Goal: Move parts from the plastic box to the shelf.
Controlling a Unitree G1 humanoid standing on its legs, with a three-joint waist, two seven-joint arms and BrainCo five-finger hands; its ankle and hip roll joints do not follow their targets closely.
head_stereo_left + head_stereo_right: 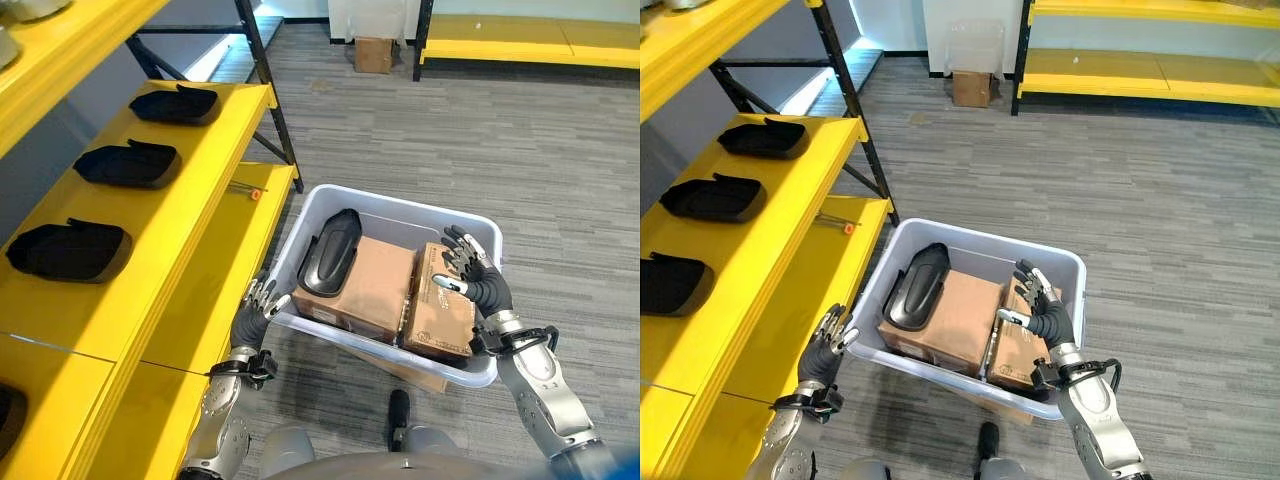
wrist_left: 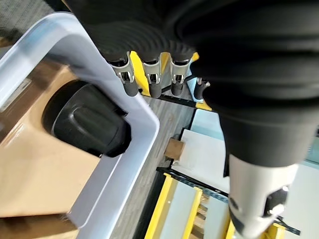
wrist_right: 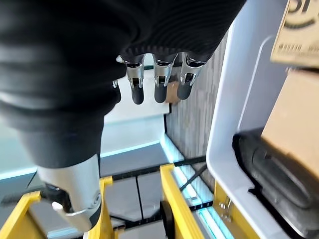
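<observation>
On the far left stood a yellow metal shelf with dark uprights, carrying a row of black moulded plastic parts: one nearest, two in the middle and one farthest, each lying flat and well apart from the next. A small orange object lay on the lower yellow level just beyond them.

The left robot hand was moving near the front left corner of the pale grey plastic box, its fingers straight and relaxed along the rim, curled round nothing. The box sat on the grey carpeted floor just beside the shelf. Inside it, one more black moulded plastic part lay against the left wall, partly on top of a brown cardboard box. A second, smaller brown cardboard box lay beside that one, towards the right wall.

The right robot hand was over the smaller cardboard box at the right wall of the plastic box, its fingers spread and straight, gripping nothing.
</observation>
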